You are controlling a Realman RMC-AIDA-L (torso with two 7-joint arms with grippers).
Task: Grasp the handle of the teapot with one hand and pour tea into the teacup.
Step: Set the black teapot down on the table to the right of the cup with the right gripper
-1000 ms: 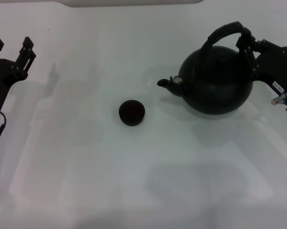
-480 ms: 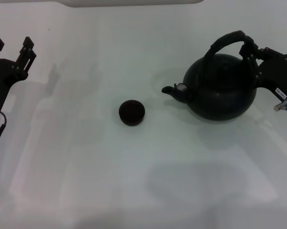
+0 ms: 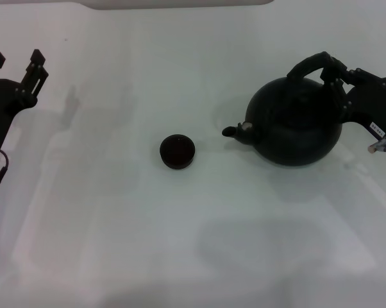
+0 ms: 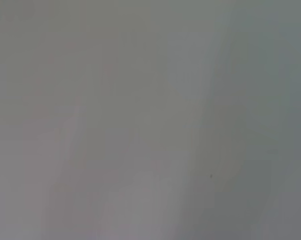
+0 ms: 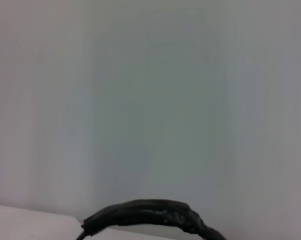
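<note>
Left pincer [image 3: 16,64]: parked at the far left edge of the counter [image 3: 116,244], fingers spread open, nothing between them. I read it as idle; its wrist view shows only bare surface.

Cup [image 3: 177,151]: sits upright on the counter near the middle, well apart from the left pincer and short of the pot's spout. Interior looks dark; I can't tell whether that is tea or just the black glaze.

Pot [image 3: 294,122]: right of the cup, belly toward the counter. I can't say for certain whether it is resting or just clear of the surface. Its long axis runs left-right from spout [image 3: 234,130] to the back of the body, and the spout points left toward the cup. That heading suits the pour, but the spout is not over the cup.

Handle [image 3: 313,65]: arches over the pot's top, leaning toward the right side. It also shows in the right wrist view [image 5: 145,215] as a dark ribbed arc.

Right pincer [image 3: 334,72]: closed on the handle's right end, arm coming in from the right edge. My judgement: the side grip lets the wrist roll tip the spout down.
</note>
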